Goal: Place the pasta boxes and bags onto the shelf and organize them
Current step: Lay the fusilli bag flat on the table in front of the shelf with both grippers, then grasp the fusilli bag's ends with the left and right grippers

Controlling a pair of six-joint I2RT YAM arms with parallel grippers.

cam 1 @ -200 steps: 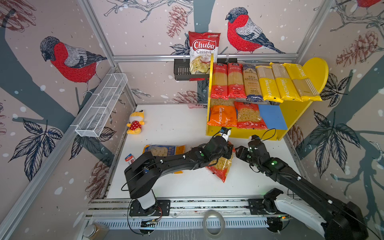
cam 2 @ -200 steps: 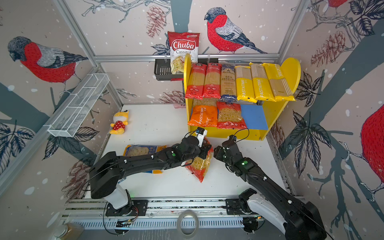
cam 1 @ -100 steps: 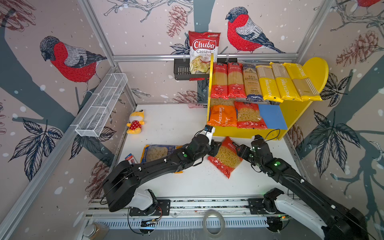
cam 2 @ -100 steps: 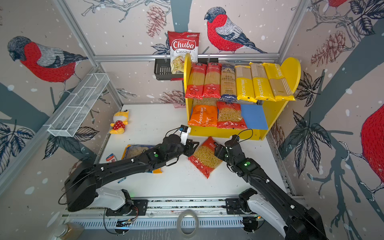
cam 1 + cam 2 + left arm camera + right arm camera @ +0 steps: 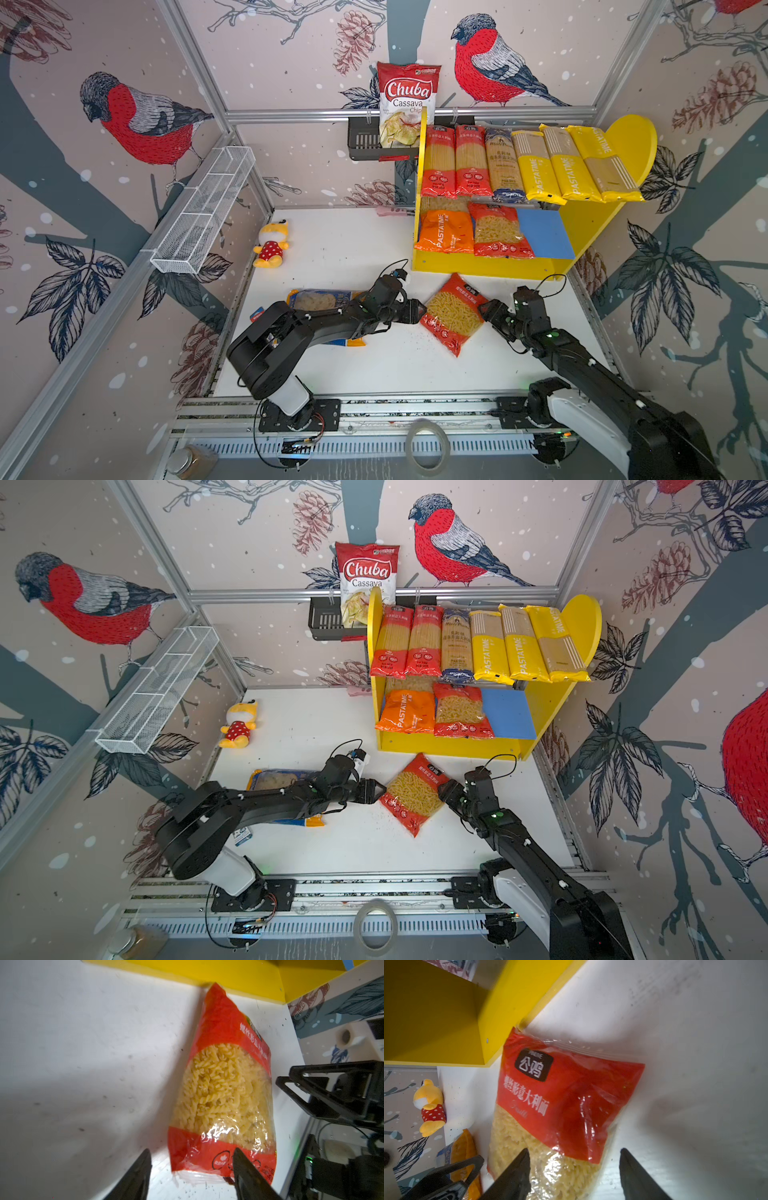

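Starting at the left, we are seeing the plush (image 5: 272, 245) lying near the bench's (image 5: 353, 245) left edge. Next, the blue-yellow bag (image 5: 316, 300) is lying flat on the bench, half hidden under the left arm.

Moving along, the left pincer (image 5: 417, 311) is hovering low, just beside the fusilli bag (image 5: 455, 311). In its wrist view the left pincer (image 5: 190, 1151) is standing spread, one finger (image 5: 245, 1172) crossing the bag's bottom seam, nothing pinched.

The fusilli bag is lying slantwise on the bench between the two pincers, its top corner right at the shelf's (image 5: 490, 266) foot.

Now the right pincer (image 5: 486, 309) is sitting just beside the bag's right edge. In its wrist view the right pincer (image 5: 573, 1150) is spread too, one finger (image 5: 517, 1169) over the pasta and the other over bare bench, gripping nothing.

Further right, the shelf is carrying six long packs side by side on its upper board: two red (image 5: 455, 162), one dark-blue (image 5: 503, 166), three yellow (image 5: 569, 166). Below, the orange bag (image 5: 444, 232) and macaroni bag (image 5: 496, 232) are lying next to each other, the blue board (image 5: 544, 235) showing to their right.
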